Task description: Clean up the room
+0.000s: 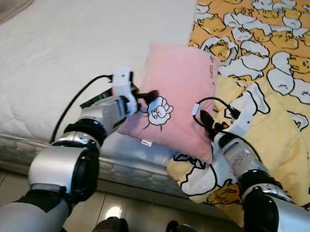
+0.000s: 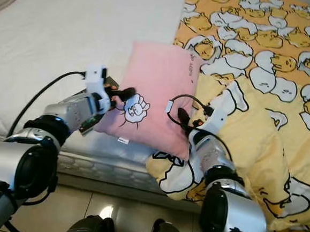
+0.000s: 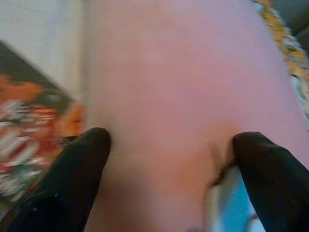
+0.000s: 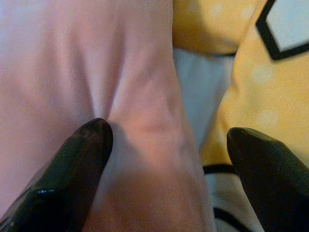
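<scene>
White quilted mattress (image 1: 69, 45) is filling the far left of the bed, and the yellow cartoon-egg blanket (image 1: 287, 67) is spreading over the right half and spilling off the near edge; tiled floor is showing below. The pink pillow (image 1: 180, 96) is lying near the bed's near edge, partly on the mattress and partly over the blanket's left border, its cartoon patch facing up.

You are bracketing it from both sides: the left gripper (image 1: 148, 98) is touching the pillow's left edge by the patch, and the right gripper (image 1: 205, 121) is pressing at its near right edge. In both wrist views the fingers (image 3: 72, 179) are spread with pink fabric between them; on the right, one finger (image 4: 72, 164) is dimpling the cloth while the other is lying over the blanket, so neither pair is pinching yet.

To do this well, you are probably wanting the right fingers shifted further onto the pillow so they are not catching blanket too; close both sides on a good fold of fabric, evenly; lift level, watching that the colourful packet (image 3: 29, 130) lying just left of the pillow is not being dragged along.
</scene>
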You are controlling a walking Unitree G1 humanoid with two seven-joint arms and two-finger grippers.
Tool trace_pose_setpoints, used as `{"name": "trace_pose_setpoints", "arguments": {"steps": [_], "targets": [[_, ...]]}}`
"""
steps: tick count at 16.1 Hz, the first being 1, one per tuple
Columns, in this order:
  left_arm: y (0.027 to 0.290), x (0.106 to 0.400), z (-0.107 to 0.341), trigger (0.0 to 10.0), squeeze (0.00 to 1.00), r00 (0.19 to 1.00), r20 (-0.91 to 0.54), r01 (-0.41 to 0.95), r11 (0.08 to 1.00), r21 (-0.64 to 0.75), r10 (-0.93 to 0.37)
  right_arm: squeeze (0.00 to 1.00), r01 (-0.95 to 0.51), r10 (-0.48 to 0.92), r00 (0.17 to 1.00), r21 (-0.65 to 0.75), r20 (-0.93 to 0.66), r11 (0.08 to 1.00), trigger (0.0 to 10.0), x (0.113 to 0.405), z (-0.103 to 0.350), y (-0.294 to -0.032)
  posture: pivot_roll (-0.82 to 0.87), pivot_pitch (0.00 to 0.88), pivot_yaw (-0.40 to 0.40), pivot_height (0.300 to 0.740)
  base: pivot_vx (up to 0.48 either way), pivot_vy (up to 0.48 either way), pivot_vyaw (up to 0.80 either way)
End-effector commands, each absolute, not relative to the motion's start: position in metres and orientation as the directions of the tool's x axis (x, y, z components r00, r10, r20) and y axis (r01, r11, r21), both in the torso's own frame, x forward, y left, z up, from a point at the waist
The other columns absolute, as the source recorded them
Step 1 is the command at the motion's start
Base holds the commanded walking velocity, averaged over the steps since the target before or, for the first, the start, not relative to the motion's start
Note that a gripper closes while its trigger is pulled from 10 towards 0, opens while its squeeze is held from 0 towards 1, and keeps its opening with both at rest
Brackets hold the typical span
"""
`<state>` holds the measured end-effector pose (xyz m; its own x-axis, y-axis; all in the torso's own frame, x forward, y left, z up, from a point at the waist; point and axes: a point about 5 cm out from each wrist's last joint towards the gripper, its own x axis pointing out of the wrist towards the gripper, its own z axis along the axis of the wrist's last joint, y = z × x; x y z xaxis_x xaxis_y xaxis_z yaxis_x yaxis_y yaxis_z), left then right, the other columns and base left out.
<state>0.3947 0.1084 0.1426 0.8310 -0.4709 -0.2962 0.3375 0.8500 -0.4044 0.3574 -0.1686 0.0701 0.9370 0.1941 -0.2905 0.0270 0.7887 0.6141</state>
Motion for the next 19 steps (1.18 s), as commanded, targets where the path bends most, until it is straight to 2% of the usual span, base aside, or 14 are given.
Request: {"name": "trace_pose_setpoints", "arguments": {"steps": [1,2,5,8,9,10,11,13,15,16,19], "targets": [[0.099,0.395,0.148,10.0,0.0,0.811,-0.283,0.383,0.83,-0.405,-0.512,0.0,0.038,0.203,0.932,0.636,-0.301,0.771,10.0,0.358,0.069,-0.163,0.03,0.213,-0.028,0.74,0.0,0.0,0.0],[0.09,0.391,0.142,10.0,0.0,0.776,-0.295,0.437,0.813,-0.386,-0.557,0.0,0.048,0.212,0.928,0.663,-0.306,0.747,10.0,0.357,0.067,-0.158,0.04,0.214,-0.024,0.74,0.0,0.0,0.0],[0.085,0.381,0.12,10.0,0.0,0.738,-0.395,0.447,0.835,-0.321,-0.547,0.0,0.035,0.252,0.909,0.662,-0.332,0.748,10.0,0.354,0.061,-0.148,0.04,0.218,-0.022,0.74,0.0,0.0,0.0],[0.098,0.379,0.108,10.0,0.0,0.778,-0.425,0.353,0.882,-0.313,-0.462,0.0,-0.01,0.291,0.895,0.637,-0.338,0.771,10.0,0.355,0.062,-0.137,0.02,0.215,-0.027,0.74,0.0,0.0,0.0],[0.1,0.379,0.107,10.0,0.0,0.782,-0.422,0.346,0.883,-0.317,-0.458,0.0,-0.013,0.293,0.895,0.637,-0.337,0.771,9.1,0.355,0.063,-0.136,0.02,0.214,-0.029,0.74,0.0,0.0,0.0],[0.104,0.379,0.107,2.7,0.0,0.791,-0.412,0.326,0.881,-0.342,-0.453,0.0,-0.019,0.295,0.899,0.643,-0.324,0.766,0.0,0.356,0.065,-0.136,0.03,0.205,-0.036,0.74,0.0,0.0,0.0],[0.108,0.38,0.108,0.0,0.0,0.798,-0.402,0.321,0.881,-0.348,-0.449,0.0,-0.015,0.287,0.902,0.639,-0.324,0.769,0.0,0.356,0.065,-0.137,0.03,0.199,-0.039,0.74,0.0,0.0,0.0],[0.107,0.38,0.11,0.0,0.0,0.804,-0.385,0.316,0.874,-0.37,-0.454,0.0,0.001,0.274,0.904,0.642,-0.329,0.767,0.0,0.355,0.063,-0.14,0.03,0.186,-0.043,0.74,0.0,0.0,0.0],[0.097,0.381,0.117,0.0,0.0,0.8,-0.301,0.347,0.809,-0.474,-0.519,0.0,0.014,0.24,0.93,0.68,-0.278,0.733,0.0,0.365,0.078,-0.145,0.02,0.16,-0.062,0.74,0.0,0.0,0.0],[0.096,0.381,0.118,0.0,0.0,0.797,-0.295,0.356,0.805,-0.475,-0.527,0.0,0.017,0.23,0.937,0.69,-0.264,0.723,0.0,0.368,0.083,-0.146,0.02,0.158,-0.06,0.74,0.0,0.0,0.0],[0.089,0.377,0.11,0.0,0.0,0.773,-0.319,0.394,0.809,-0.436,-0.548,0.0,0.025,0.235,0.912,0.618,-0.335,0.786,0.0,0.359,0.068,-0.147,0.0,0.146,-0.056,0.74,0.0,0.0,0.0]]}}
